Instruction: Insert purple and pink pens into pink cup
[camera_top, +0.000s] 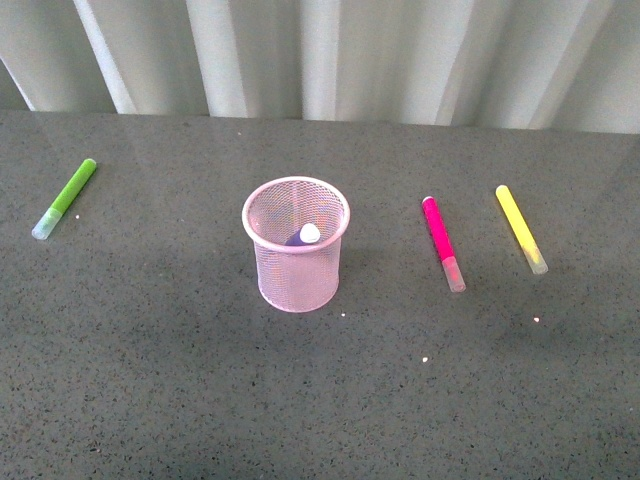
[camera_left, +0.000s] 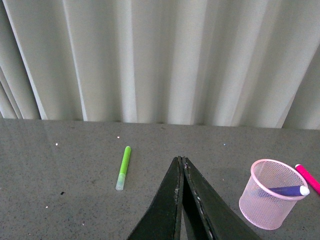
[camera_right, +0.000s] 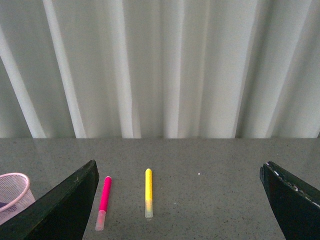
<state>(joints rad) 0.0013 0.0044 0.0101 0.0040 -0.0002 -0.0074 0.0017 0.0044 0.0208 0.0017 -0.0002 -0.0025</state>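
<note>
The pink cup (camera_top: 296, 245) stands upright at the table's middle. Inside it leans the purple pen (camera_top: 303, 237), its pale cap up near the rim; the left wrist view shows that purple pen (camera_left: 290, 190) lying across the pink cup (camera_left: 270, 200). To the cup's right the pink pen (camera_top: 441, 241) lies flat on the table, and it shows as the pink pen (camera_right: 103, 201) in the right wrist view. My left gripper (camera_left: 181, 161) is shut and empty, held back from the cup. My right gripper (camera_right: 179, 172) is wide open above the table, well away from the pink pen. Neither arm shows in the front view.
A lime-green marker (camera_top: 65, 198) lies at the far left of the grey table (camera_top: 150, 380). A yellow marker (camera_top: 521, 228) lies right of the pink pen, also the yellow marker (camera_right: 148, 192). White curtains (camera_top: 330, 55) hang behind the table's far edge.
</note>
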